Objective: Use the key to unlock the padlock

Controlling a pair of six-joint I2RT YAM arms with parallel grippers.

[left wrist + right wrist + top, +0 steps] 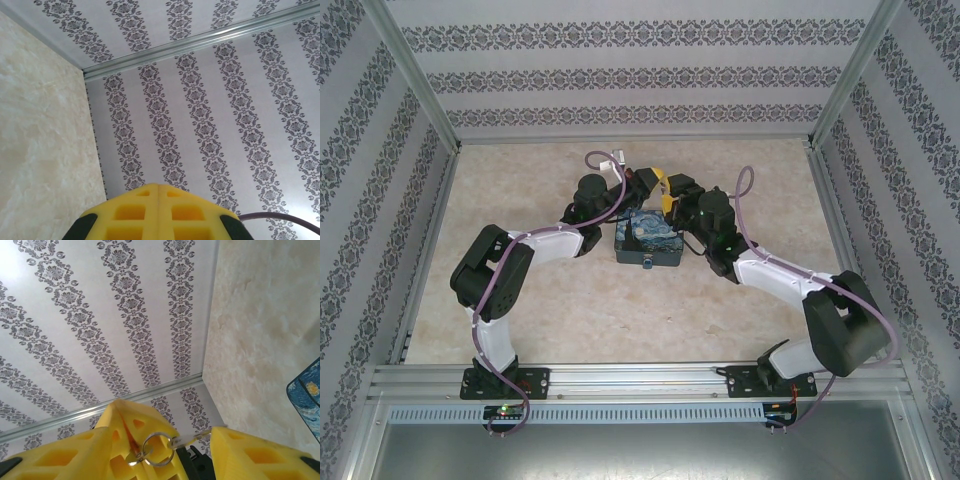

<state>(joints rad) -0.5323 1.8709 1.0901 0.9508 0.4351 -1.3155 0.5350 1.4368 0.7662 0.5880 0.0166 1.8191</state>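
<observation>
Btwn spread jaws of R gripper [162,440], L gripper [124,420] sits pinched shut, key [187,441] & ring [156,449] at its tip.

Tin [306,400] cut off at edge; key [192,438] blurred.

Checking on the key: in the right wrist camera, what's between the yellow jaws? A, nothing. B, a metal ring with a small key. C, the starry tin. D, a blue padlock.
B: a silver key ring with the key on it sits between the right gripper's spread jaws.
</observation>
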